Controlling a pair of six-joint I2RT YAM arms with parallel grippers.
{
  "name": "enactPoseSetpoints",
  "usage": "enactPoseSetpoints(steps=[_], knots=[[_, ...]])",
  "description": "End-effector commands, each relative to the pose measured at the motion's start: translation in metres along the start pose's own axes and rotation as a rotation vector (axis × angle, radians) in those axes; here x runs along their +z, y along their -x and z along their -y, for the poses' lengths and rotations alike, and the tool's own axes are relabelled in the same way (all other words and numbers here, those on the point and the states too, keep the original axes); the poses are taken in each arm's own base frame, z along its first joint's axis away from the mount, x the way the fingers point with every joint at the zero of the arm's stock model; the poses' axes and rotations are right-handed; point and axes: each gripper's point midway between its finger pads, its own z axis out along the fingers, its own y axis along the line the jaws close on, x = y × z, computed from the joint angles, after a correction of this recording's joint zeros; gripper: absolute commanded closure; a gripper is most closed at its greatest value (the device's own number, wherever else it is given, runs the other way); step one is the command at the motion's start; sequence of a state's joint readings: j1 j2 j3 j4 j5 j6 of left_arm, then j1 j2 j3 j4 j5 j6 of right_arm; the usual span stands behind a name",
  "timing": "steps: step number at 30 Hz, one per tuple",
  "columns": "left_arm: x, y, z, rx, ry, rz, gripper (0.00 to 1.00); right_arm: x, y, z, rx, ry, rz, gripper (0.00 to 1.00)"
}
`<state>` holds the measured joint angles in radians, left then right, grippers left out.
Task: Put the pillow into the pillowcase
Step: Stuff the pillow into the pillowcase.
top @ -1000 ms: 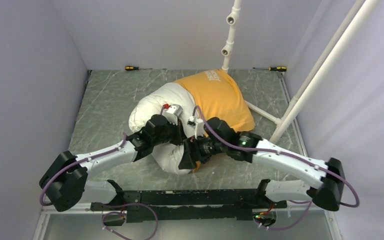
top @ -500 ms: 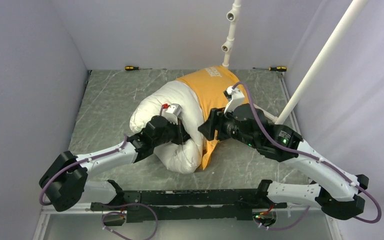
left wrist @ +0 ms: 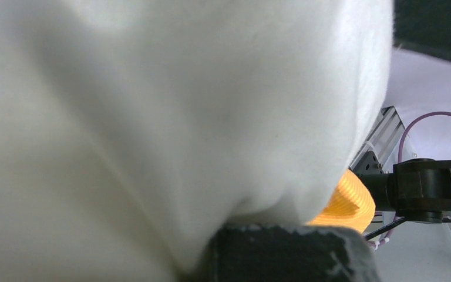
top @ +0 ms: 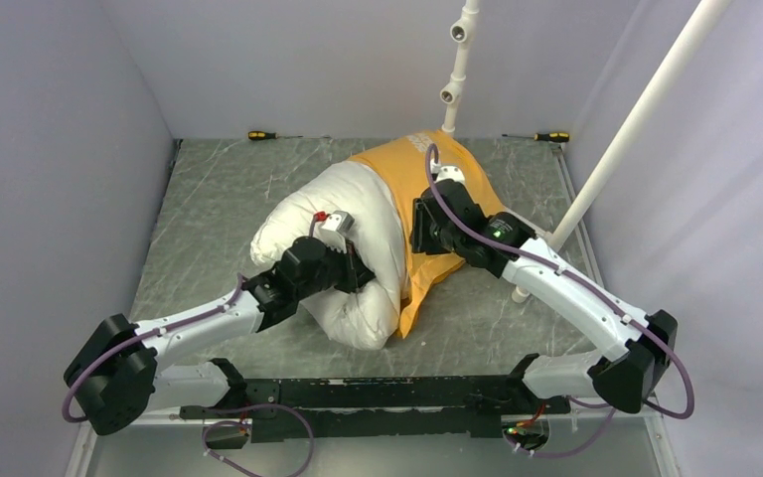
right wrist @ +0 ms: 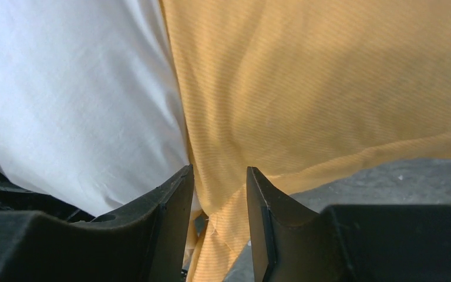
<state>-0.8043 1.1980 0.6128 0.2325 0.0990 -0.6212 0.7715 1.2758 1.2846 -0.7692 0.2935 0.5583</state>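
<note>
Nearest us, our left fingers (left wrist: 282, 252) are clenched on the bare white end of the pillow (top: 358, 204). Further out, our right fingers (right wrist: 170, 208) sit slightly apart, with the hem of the pillowcase (right wrist: 329, 88) between them, not pinched. The case covers the pillow's far half on the tabletop (top: 214, 194).

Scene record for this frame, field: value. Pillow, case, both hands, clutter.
pillow: large plump white pillow, far end inside the case, near end bare and bunched
case: orange-yellow fabric pillowcase, covers only the pillow's far right part
left hand: shut, buried in the pillow's near end, apparently pinching its fabric
right hand: jaws slightly apart, pillowcase hem between them
surface: grey marbled tabletop
clutter: two yellow-and-black screwdrivers at the far edge; white pipe frame
</note>
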Motion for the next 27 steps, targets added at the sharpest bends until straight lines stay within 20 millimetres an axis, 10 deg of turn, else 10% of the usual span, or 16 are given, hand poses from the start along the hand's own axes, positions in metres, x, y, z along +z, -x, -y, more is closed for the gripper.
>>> enactPoseSetpoints(steps=[1, 13, 17, 21, 27], knots=[[0.001, -0.023, -0.024, -0.015, 0.096, -0.055, 1.00, 0.008, -0.002, -0.025, 0.003, 0.127, 0.008, 0.57], [0.006, -0.024, -0.017, -0.009, 0.075, -0.067, 1.00, 0.043, -0.019, -0.001, 0.016, -0.053, -0.036, 0.68], [0.007, -0.024, -0.016, -0.009, 0.074, -0.072, 1.00, 0.040, -0.015, -0.005, 0.004, -0.029, -0.036, 1.00], [0.005, -0.021, -0.016, -0.001, 0.084, -0.072, 1.00, 0.008, 0.003, -0.037, -0.012, 0.174, -0.009, 1.00], [0.003, -0.003, -0.006, 0.010, 0.078, -0.031, 1.00, -0.100, 0.033, -0.123, -0.087, 0.826, 0.117, 1.00]])
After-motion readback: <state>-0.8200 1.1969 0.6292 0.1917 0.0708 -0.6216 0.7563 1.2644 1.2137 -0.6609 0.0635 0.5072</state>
